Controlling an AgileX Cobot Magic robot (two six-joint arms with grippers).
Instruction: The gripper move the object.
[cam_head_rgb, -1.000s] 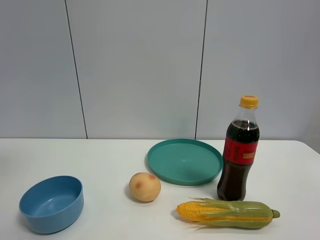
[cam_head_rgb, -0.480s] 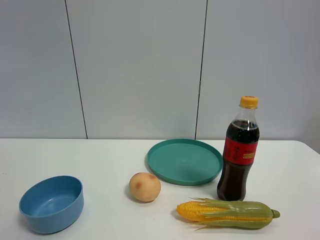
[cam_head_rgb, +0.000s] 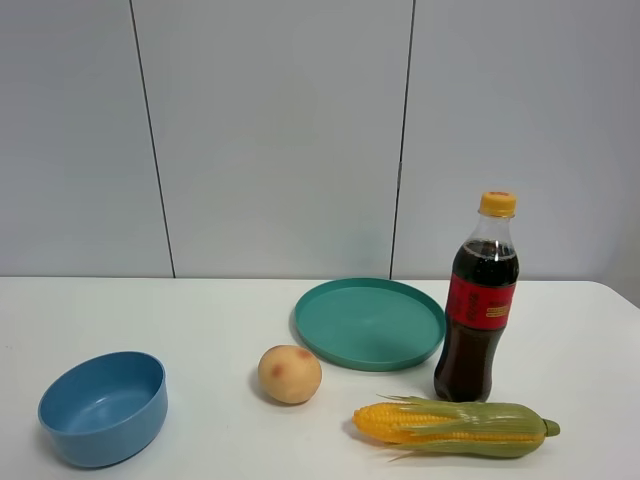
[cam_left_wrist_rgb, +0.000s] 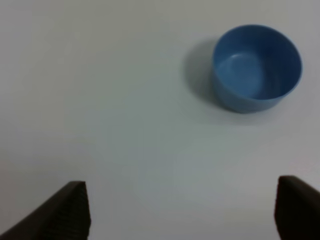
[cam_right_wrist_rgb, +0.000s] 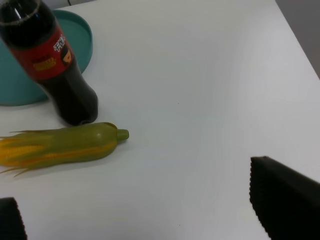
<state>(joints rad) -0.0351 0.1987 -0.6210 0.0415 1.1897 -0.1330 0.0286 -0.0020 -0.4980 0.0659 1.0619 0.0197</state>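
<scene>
The toy corn cob lies on its side at the front right of the white table, yellow kernels to the left and green husk to the right. It also shows in the right wrist view. No gripper shows in the exterior high view. My right gripper is open and empty, its black fingers wide apart and short of the corn's stem end. My left gripper is open and empty above bare table, its fingers wide apart, some way from the blue bowl.
A cola bottle stands upright just behind the corn. A teal plate lies behind it to the left. A round peach sits left of the corn. The blue bowl stands at the front left.
</scene>
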